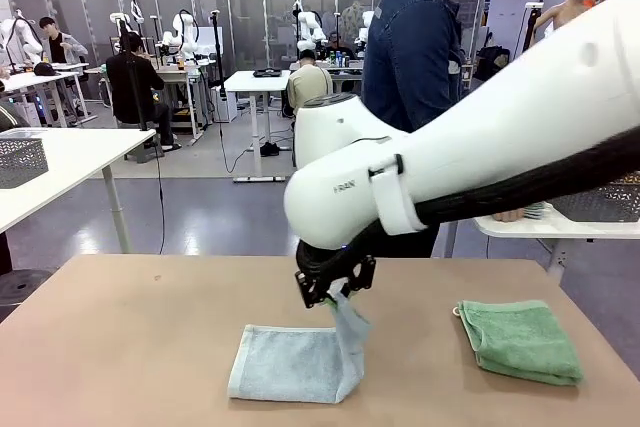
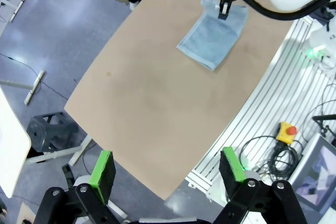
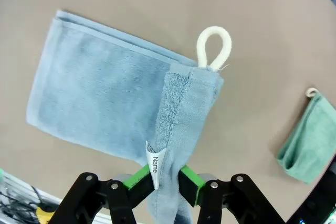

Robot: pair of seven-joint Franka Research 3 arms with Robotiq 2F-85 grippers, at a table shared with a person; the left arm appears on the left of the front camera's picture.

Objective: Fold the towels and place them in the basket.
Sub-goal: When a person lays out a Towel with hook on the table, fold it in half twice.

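The grey-blue towel [image 1: 290, 362] lies folded on the brown table [image 1: 130, 337], near its front middle. My right gripper [image 1: 336, 289] is shut on the towel's right edge and holds that edge lifted off the table. In the right wrist view the green pads [image 3: 137, 177] pinch the towel [image 3: 100, 98] beside its white tag [image 3: 154, 163]. The mint green towel [image 1: 520, 339] lies folded at the right, apart from the gripper. My left gripper [image 2: 167, 170] hangs open and empty, high over the table's near corner. A dark wire-mesh basket [image 1: 600, 203] stands on a white side table at the right.
A person in a dark blue jacket [image 1: 415, 47] stands at the far side, one hand by the right side table. A second mesh basket [image 1: 20, 159] sits on a white table at the left. A yellow emergency-stop box [image 2: 286, 131] and cables lie beside the table.
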